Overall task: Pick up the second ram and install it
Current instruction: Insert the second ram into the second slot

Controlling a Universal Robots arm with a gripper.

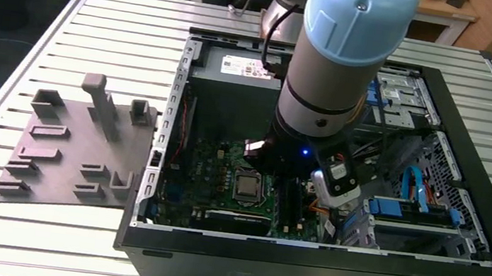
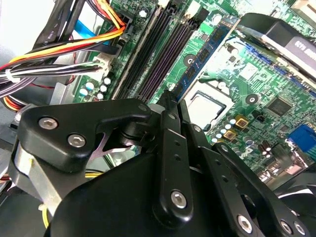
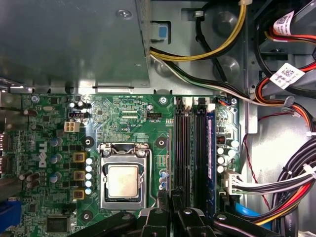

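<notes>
My gripper (image 2: 170, 96) is down inside the open computer case, low over the green motherboard (image 3: 123, 113). Its fingers are shut on the second ram (image 2: 203, 49), a slim blue-green strip with black chips. The strip reaches out from the fingertips, hanging between the processor (image 2: 210, 106) and the black memory slots (image 2: 153, 54). In the first wrist view the ram (image 3: 168, 158) shows edge-on as a thin line just beside the slots (image 3: 185, 148), above the gripper (image 3: 168, 205). Another blue strip (image 3: 210, 143) stands in the outermost slot. In the exterior view the gripper (image 1: 289, 186) hangs right of the processor (image 1: 247, 183).
The black case wall (image 1: 306, 260) surrounds the work area. Bundled cables (image 3: 291, 182) run beside the slots, away from the processor. A metal power-supply box (image 3: 74, 44) borders the board. The grey tray with upright posts (image 1: 53, 155) lies on the slatted table at the exterior view's left.
</notes>
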